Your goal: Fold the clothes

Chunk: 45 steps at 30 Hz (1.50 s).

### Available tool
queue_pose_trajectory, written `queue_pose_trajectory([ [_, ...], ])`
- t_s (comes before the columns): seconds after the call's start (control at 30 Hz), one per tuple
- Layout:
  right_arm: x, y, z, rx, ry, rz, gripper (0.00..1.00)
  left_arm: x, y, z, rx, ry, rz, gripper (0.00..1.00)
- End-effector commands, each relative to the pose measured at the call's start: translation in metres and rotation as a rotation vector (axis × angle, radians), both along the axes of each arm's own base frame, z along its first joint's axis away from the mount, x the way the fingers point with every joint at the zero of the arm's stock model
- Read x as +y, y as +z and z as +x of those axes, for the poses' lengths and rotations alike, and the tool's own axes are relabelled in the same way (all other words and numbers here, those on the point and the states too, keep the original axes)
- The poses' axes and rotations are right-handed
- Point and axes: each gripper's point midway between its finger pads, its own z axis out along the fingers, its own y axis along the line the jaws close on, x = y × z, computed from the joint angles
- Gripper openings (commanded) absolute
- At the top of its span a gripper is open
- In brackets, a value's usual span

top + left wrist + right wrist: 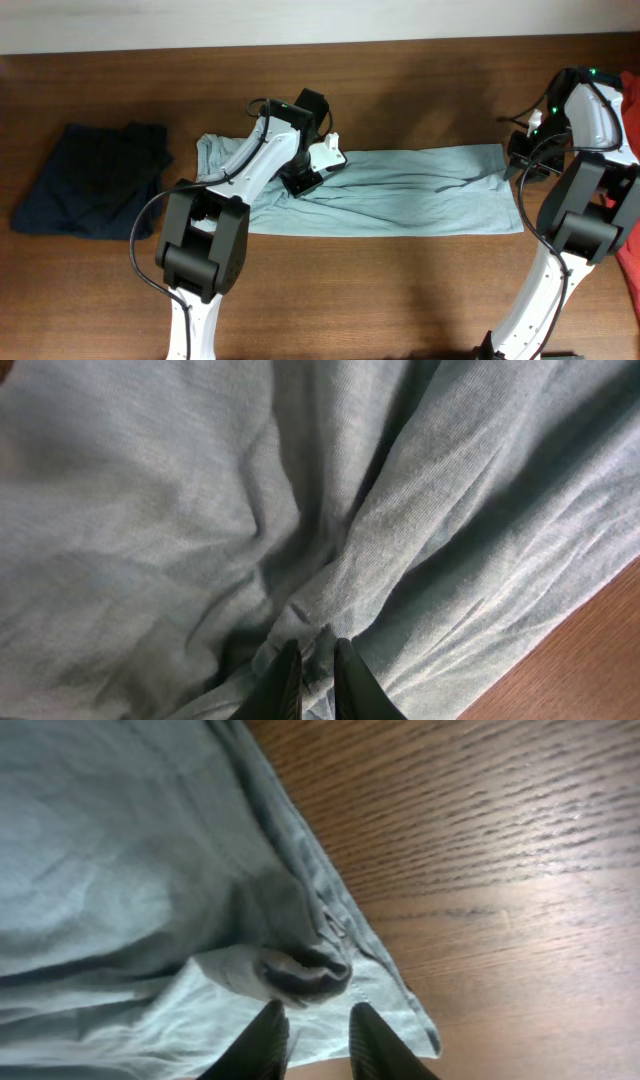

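Shirt (400, 190) looks thin, light & floppy, lying as a long strip across the bench (400, 80), so imo grab corners/hems, left fingers (283, 685) nearly together pinching a fold, right fingers (262, 1040) at the short end edge, can't tell if gripping.

Soft matt knit cloth of pale grey-blue T-shirt (420, 190), matt cloth of navy garment (90, 180), grained brown wood tabletop (400, 290) with slight sheen
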Motion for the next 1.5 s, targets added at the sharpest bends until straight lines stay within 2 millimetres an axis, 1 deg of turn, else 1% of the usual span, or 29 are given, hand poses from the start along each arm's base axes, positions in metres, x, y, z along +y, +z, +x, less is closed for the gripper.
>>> queue_pose_trajectory([
  [0.0, -0.001, 0.010, -0.001, -0.017, 0.011, -0.022, 0.51, -0.006, 0.005, 0.003, -0.013, 0.006, -0.019, 0.13],
  [0.03, 0.001, 0.011, 0.000, -0.022, 0.008, -0.010, 0.59, -0.006, 0.005, 0.003, -0.013, 0.006, -0.019, 0.13],
  [0.07, 0.004, 0.011, 0.001, -0.028, 0.006, 0.001, 0.65, -0.006, 0.005, 0.003, -0.013, 0.006, -0.019, 0.13],
  [0.1, 0.007, 0.011, 0.005, -0.042, -0.005, 0.023, 0.76, -0.006, 0.005, 0.003, -0.014, 0.006, -0.019, 0.13],
  [0.13, 0.009, 0.011, 0.007, -0.048, -0.023, 0.031, 0.81, -0.006, 0.005, 0.004, -0.016, 0.006, -0.020, 0.13],
  [0.17, 0.009, 0.011, 0.007, -0.044, -0.055, 0.024, 0.83, -0.006, 0.005, 0.004, -0.018, 0.006, -0.021, 0.13],
  [0.3, 0.006, 0.010, 0.008, -0.027, -0.138, -0.004, 0.82, -0.006, 0.005, 0.005, -0.019, 0.006, -0.022, 0.13],
  [0.37, 0.005, 0.010, 0.008, -0.026, -0.158, -0.013, 0.80, -0.006, 0.005, 0.004, -0.018, 0.006, -0.022, 0.13],
  [0.43, 0.003, 0.009, 0.008, -0.022, -0.166, -0.028, 0.70, -0.006, 0.005, 0.004, -0.018, 0.006, -0.022, 0.13],
  [0.5, -0.003, 0.006, 0.005, -0.003, -0.186, -0.072, 0.65, -0.006, 0.005, 0.004, -0.018, 0.006, -0.022, 0.13],
  [0.63, -0.001, -0.008, -0.005, 0.032, -0.188, -0.073, 0.60, -0.006, 0.005, 0.004, -0.018, 0.006, -0.022, 0.13],
  [0.67, 0.001, -0.017, -0.012, 0.052, -0.188, -0.067, 0.52, -0.006, 0.005, 0.004, -0.018, 0.006, -0.021, 0.13],
  [0.7, 0.002, -0.021, -0.015, 0.062, -0.187, -0.065, 0.43, -0.006, 0.005, 0.004, -0.016, 0.006, -0.020, 0.13],
  [0.73, 0.001, -0.022, -0.018, 0.072, -0.187, -0.069, 0.28, -0.005, 0.005, 0.003, -0.012, 0.006, -0.018, 0.13],
  [0.77, 0.000, -0.022, -0.019, 0.074, -0.190, -0.068, 0.19, -0.005, 0.005, 0.002, -0.008, 0.006, -0.016, 0.13],
  [0.8, -0.002, -0.020, -0.019, 0.070, -0.190, -0.068, 0.13, -0.004, 0.005, 0.001, -0.003, 0.006, -0.012, 0.13],
  [0.83, -0.004, -0.015, -0.020, 0.061, -0.182, -0.066, 0.11, -0.003, 0.005, 0.000, -0.001, 0.006, -0.009, 0.13],
  [1.0, -0.016, 0.005, -0.023, 0.011, -0.158, -0.066, 0.10, -0.003, 0.005, 0.000, -0.002, 0.006, -0.009, 0.13],
  [1.1, -0.020, 0.011, -0.023, -0.012, -0.123, -0.063, 0.16, -0.004, 0.005, 0.001, -0.003, 0.006, -0.010, 0.13],
  [1.13, -0.020, 0.012, -0.023, -0.016, -0.113, -0.062, 0.19, -0.004, 0.005, 0.001, -0.004, 0.006, -0.010, 0.13],
  [1.27, -0.022, 0.011, -0.021, -0.027, -0.098, -0.064, 0.23, -0.003, 0.005, -0.001, 0.002, 0.008, -0.006, 0.13],
  [1.33, -0.023, 0.011, -0.021, -0.027, -0.098, -0.068, 0.23, -0.002, 0.005, 0.000, 0.001, 0.028, -0.001, 0.13],
  [1.47, -0.034, 0.010, -0.024, -0.011, -0.086, -0.128, 0.22, 0.005, 0.006, 0.004, -0.024, 0.084, 0.043, 0.13],
])
